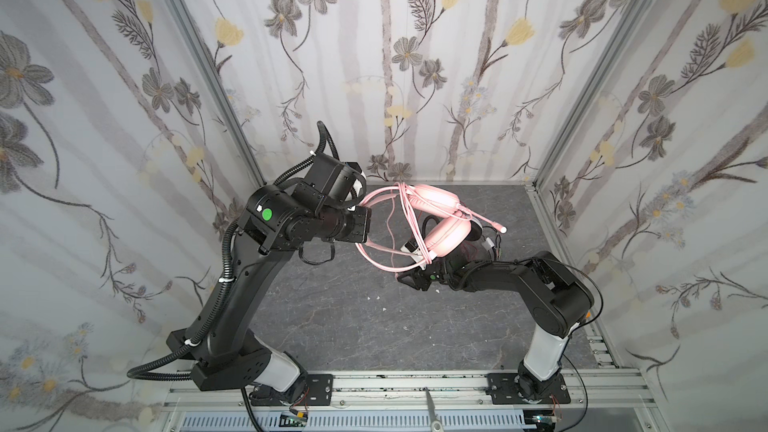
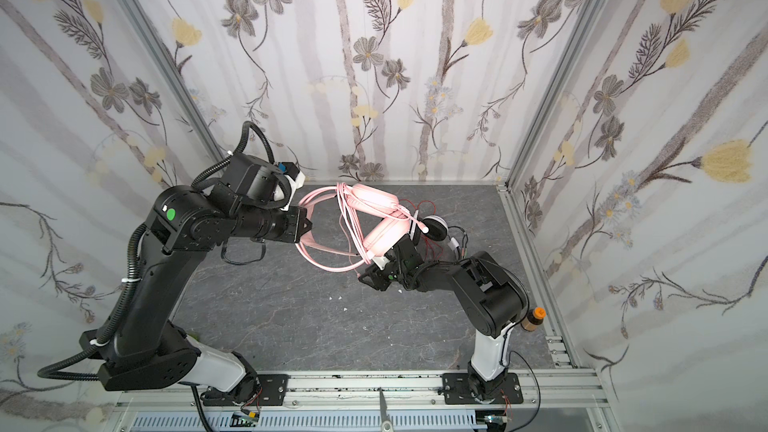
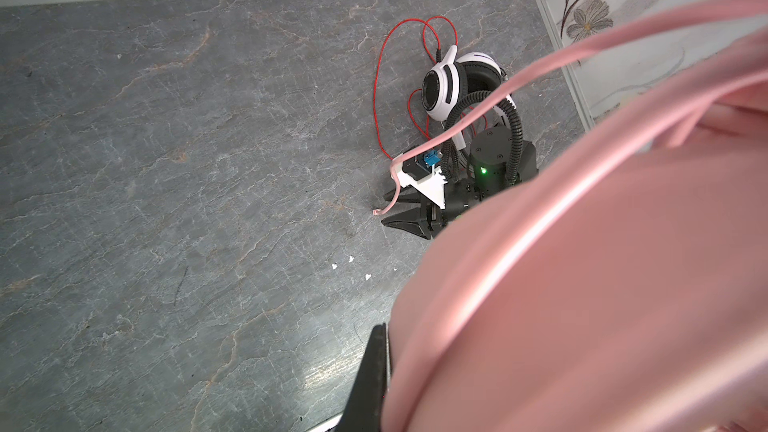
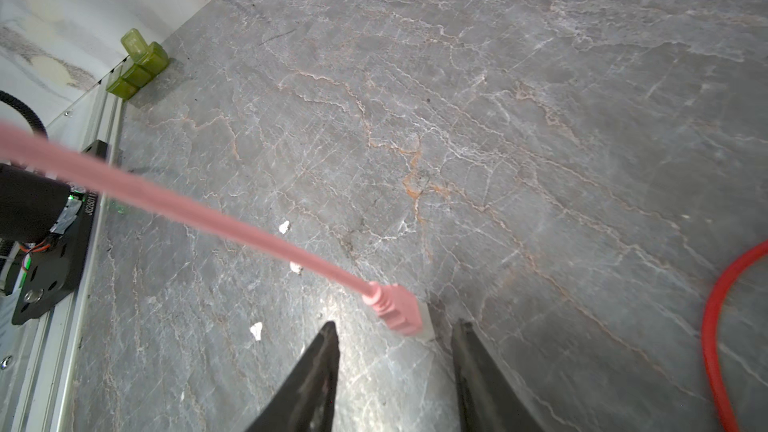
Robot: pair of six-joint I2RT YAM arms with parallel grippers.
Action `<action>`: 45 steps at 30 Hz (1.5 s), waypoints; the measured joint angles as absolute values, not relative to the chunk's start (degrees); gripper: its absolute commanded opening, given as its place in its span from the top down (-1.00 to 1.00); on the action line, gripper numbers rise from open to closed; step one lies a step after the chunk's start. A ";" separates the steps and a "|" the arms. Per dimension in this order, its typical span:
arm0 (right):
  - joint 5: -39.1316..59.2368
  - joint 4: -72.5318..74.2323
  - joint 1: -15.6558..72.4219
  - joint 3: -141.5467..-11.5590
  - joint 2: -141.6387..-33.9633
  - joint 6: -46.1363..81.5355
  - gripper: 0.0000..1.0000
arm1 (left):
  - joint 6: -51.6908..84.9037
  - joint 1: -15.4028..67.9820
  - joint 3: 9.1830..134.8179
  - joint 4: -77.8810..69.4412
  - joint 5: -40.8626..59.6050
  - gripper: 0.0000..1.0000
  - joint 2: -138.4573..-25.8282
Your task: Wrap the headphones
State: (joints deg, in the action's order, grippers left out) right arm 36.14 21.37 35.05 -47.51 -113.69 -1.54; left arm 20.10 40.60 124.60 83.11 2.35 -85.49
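Note:
The pink headphones (image 1: pixel 440 218) hang in the air over the back of the table, their pink cord (image 1: pixel 405 218) wound in loops round the headband. My left gripper (image 1: pixel 365 218) is shut on the headband; in the left wrist view the pink padding (image 3: pixel 582 284) hides one finger. The cord's loose end drapes over my right wrist, and its plug (image 4: pixel 397 311) dangles just ahead of my right gripper (image 4: pixel 397 326), which stands open and holds nothing. The white-and-black headphones (image 3: pixel 453 85) lie on the table behind it with their red cord (image 3: pixel 380 89) loose.
A bottle with an orange cap (image 2: pixel 534 320) stands at the right edge by the right arm's base. A green plastic piece (image 4: pixel 141 62) sits at the table's edge. Small white scraps (image 1: pixel 376 299) dot the grey marbled table (image 1: pixel 332 326). Walls close three sides.

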 measured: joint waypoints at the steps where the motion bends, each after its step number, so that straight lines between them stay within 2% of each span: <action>1: 36.29 21.69 35.22 -47.44 -113.73 -1.52 0.09 | 20.10 40.60 124.64 83.15 2.35 1.00 -85.54; 14: 37.17 26.41 35.94 -48.40 -118.45 -0.45 0.18 | 19.90 40.56 126.10 83.90 2.37 1.00 -86.63; 20: 37.58 28.03 36.05 -48.42 -119.74 -0.03 0.40 | 19.86 40.49 126.13 84.29 2.35 1.00 -86.78; 24: 37.80 29.80 36.05 -48.42 -120.53 0.64 0.70 | 19.84 40.38 126.23 84.31 2.42 1.00 -86.96; 28: 38.00 31.62 36.21 -47.81 -120.49 1.02 0.77 | 19.70 39.99 126.61 84.75 2.46 1.00 -87.29; 34: 37.54 31.81 36.38 -39.62 -114.72 1.04 0.80 | 19.68 37.28 127.63 85.47 2.85 1.00 -88.51; 45: 34.20 27.49 39.40 -24.93 -96.92 1.02 0.79 | 18.22 26.30 136.09 87.59 4.75 1.00 -95.61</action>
State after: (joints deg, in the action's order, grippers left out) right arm 34.20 27.49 39.40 -24.93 -96.92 1.02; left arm 18.22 26.30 136.09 87.59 4.75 -95.61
